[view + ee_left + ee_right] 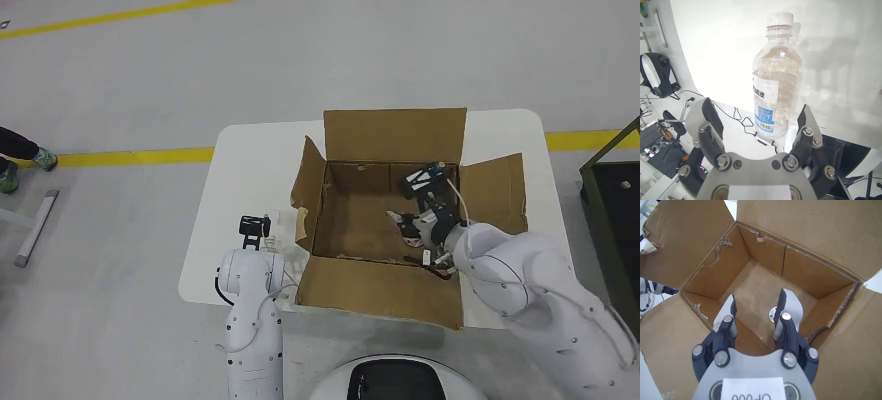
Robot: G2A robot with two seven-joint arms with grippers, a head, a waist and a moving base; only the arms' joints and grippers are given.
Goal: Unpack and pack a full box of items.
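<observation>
On the table [250,170], seen from the top, a box [395,135] stands with its four flaps folded out. The right gripper [410,225] hangs inside the opening, towards the robot-side wall, and the left gripper [255,228] sits over the table just beside the box's left flap. From the left wrist, a clear bottle [776,81] with a white cap and a white-and-blue label lies on the table [715,47], cap pointing away from the gripper and base near the table's edge. The left gripper [755,103] is spread wide, one finger on each side of the base, touching nothing. From the right wrist, the right gripper [757,293] is parted too and holds nothing, poised over the floor of the box [810,272], where a small round metal disc [772,313] lies partly hidden behind one finger. Torn corrugated edges run along the box rim.
</observation>
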